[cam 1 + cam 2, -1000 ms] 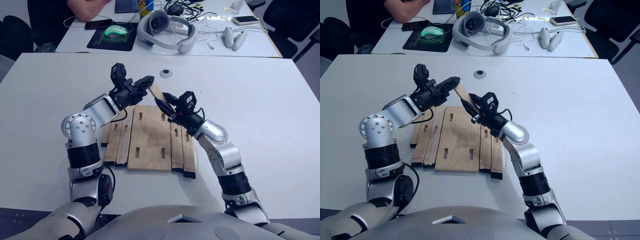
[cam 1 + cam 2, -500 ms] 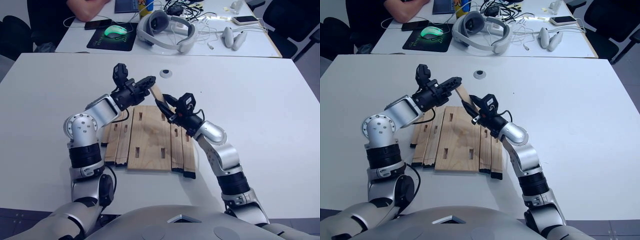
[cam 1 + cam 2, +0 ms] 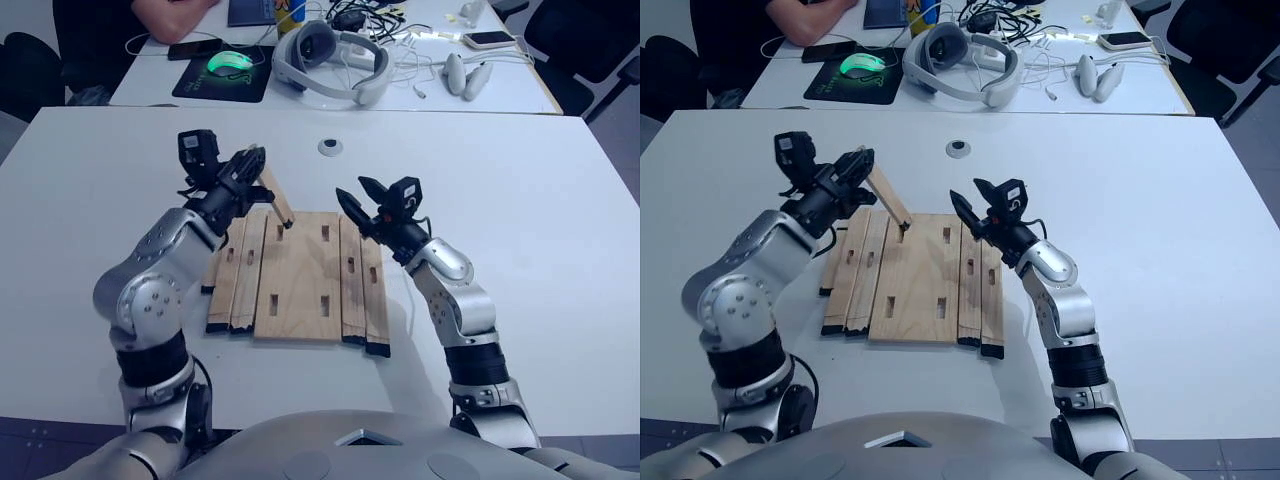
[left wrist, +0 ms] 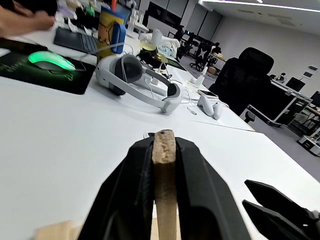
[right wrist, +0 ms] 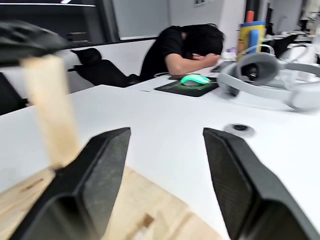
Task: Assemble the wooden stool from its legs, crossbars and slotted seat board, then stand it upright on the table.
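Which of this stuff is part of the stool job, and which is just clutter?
Job: slotted board; stick held in the left gripper; loose sticks beside the board.
Lying about: headset, mouse, controllers, phone, on the far desk.

— Does the dark lower tip of the pale wooden stick [image 3: 277, 199] sit in a slot of the wide slotted wooden board [image 3: 300, 280]?
— Too small to tell. In the left wrist view the stick runs out past the edge, and the black fingers [image 4: 125, 190] of the left gripper [image 3: 252, 162] cover its sides.
— The narrow wooden slats [image 3: 232, 280]?
— The left arm [image 3: 185, 235] hides the outermost one's far end.
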